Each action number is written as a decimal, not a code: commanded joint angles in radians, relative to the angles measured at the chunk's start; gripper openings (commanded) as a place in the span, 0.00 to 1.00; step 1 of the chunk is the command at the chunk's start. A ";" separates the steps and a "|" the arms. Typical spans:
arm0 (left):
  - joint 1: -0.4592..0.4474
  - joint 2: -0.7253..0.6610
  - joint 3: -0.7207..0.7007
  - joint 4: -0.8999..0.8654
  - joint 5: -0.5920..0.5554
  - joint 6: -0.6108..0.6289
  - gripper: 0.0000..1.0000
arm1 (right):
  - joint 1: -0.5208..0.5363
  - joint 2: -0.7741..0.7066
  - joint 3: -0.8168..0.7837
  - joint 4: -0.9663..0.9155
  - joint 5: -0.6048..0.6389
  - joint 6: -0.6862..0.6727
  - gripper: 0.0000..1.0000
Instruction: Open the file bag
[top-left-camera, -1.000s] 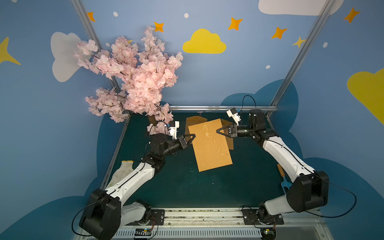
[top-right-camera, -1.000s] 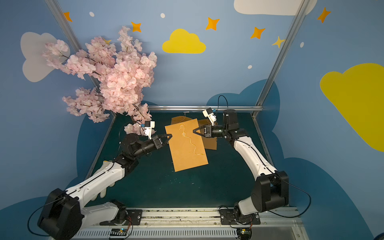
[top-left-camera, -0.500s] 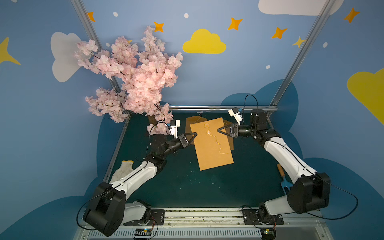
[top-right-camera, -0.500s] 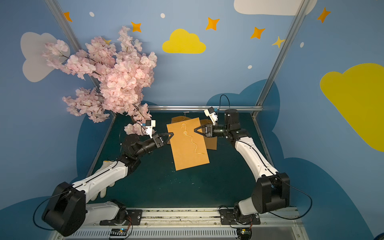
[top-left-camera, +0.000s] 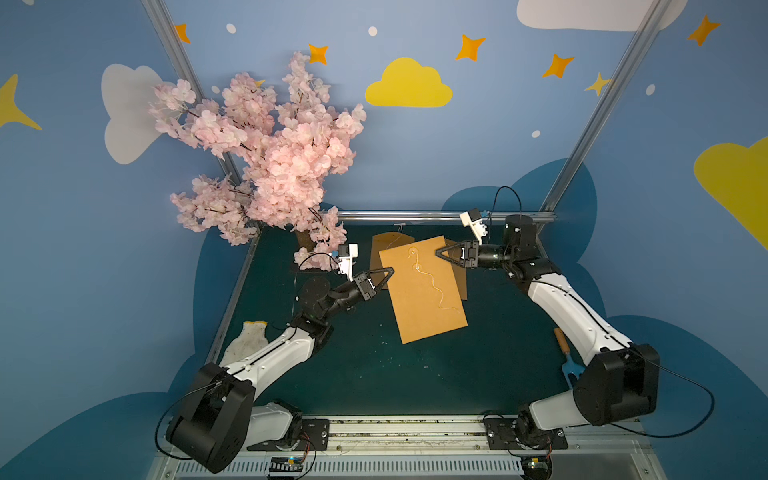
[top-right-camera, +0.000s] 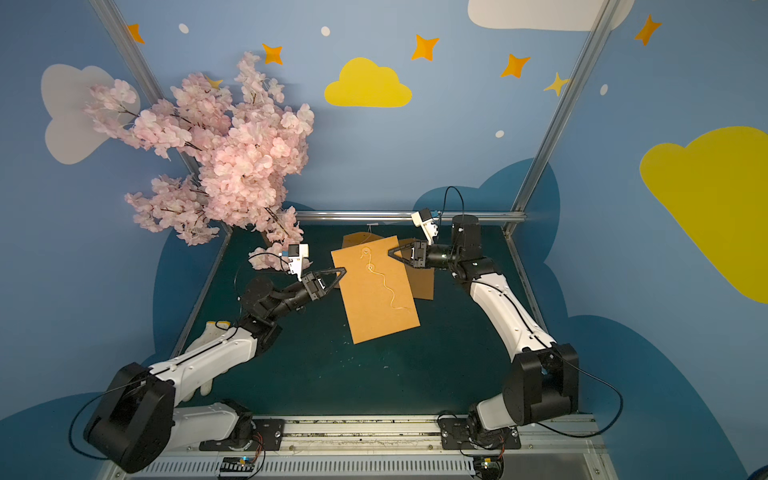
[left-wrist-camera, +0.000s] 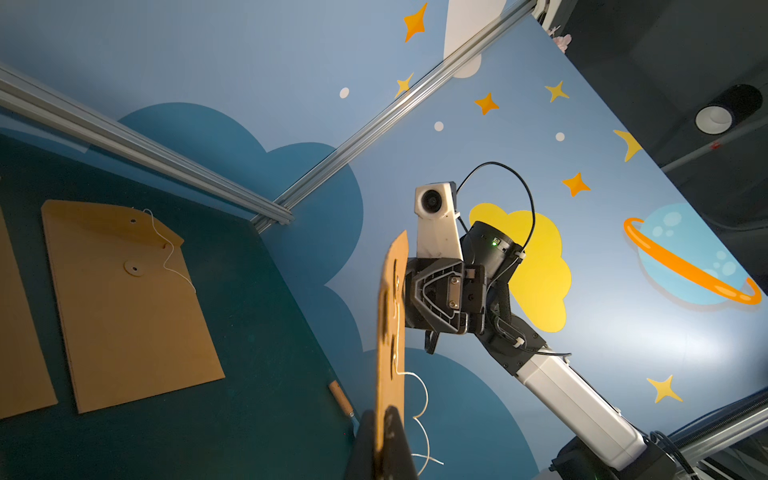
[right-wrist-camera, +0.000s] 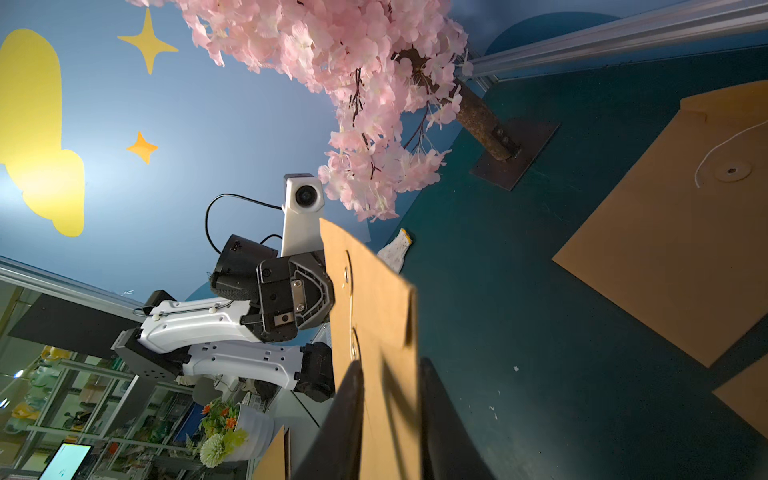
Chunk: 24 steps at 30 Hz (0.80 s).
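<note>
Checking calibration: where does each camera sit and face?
Top views: high above the base, looking down on the dark green table; left gripper and right gripper show.
Left wrist: on the left arm, facing the right gripper across the lifted brown paper file bag.
Right wrist: opposite, facing the left gripper.
Both wrist views share that bag, between their own fingertips.

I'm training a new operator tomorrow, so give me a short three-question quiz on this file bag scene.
1. True or false: the left gripper is shut on the held file bag.
2. The held bag's string is: A) wound round both discs, B) hanging loose, C) missing.
3. How many flat file bags lie on the table?
Key: 1 true; 2 B; 3 two.
</note>
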 joint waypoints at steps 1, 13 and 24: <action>-0.004 -0.008 -0.008 0.089 -0.017 -0.016 0.02 | -0.002 0.018 -0.013 0.077 -0.021 0.044 0.24; -0.042 0.022 -0.006 0.146 -0.030 -0.020 0.03 | -0.003 0.038 -0.053 0.286 -0.068 0.188 0.12; -0.067 0.015 0.006 0.132 -0.012 0.018 0.03 | -0.002 0.044 -0.040 0.334 -0.085 0.228 0.15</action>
